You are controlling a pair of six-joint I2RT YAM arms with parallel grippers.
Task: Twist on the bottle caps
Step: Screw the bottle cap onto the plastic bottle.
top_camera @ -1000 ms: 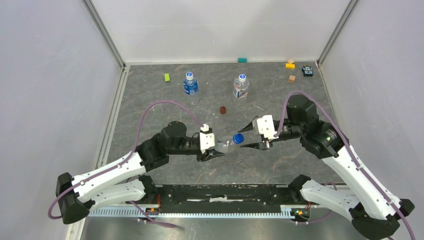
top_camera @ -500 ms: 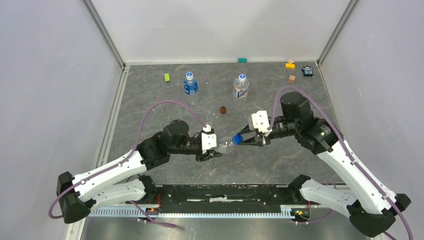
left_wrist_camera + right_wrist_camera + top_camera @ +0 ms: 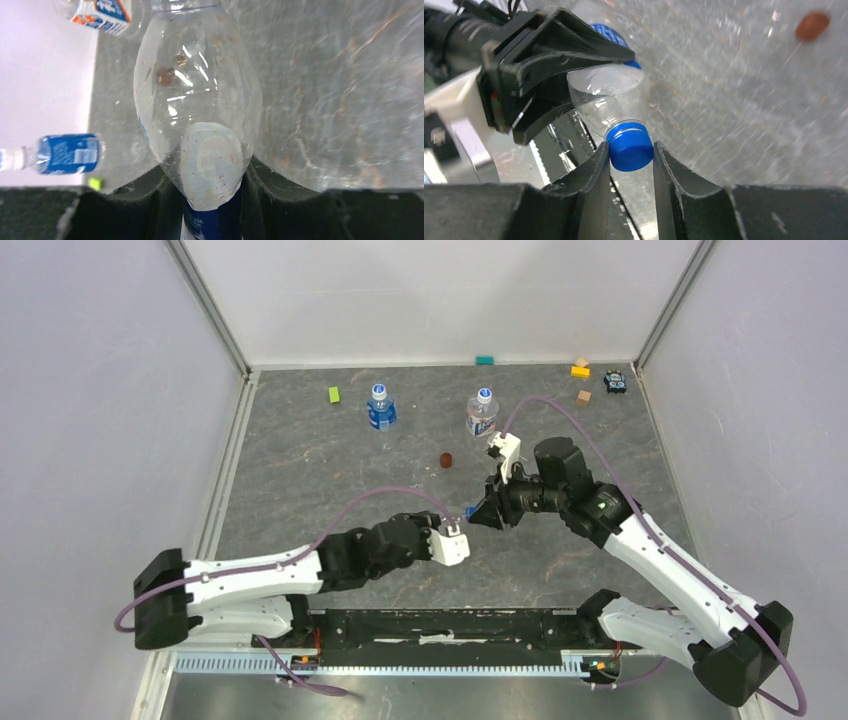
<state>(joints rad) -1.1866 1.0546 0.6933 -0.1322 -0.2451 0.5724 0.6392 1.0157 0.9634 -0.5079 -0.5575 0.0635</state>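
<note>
**Blue cap pinched at the bottle's neck**

The left fingers (image 3: 145, 197) are partly closed around the labelled lower body of a clear bottle (image 3: 197, 100). They hold it over the front middle of the table (image 3: 300, 460), its neck pointing toward the right arm. The right fingers (image 3: 589, 185) have closed narrowly on the blue cap (image 3: 630, 146), which sits on that bottle's neck, one finger against each side. Well apart, toward the back, the far-left bottle (image 3: 380, 412) and the far-right bottle (image 3: 481, 418) stand upright, each with a whitish cap (image 3: 378, 390) on top. A dark red-brown disc (image 3: 446, 460) lies between them and the arms.
</note>
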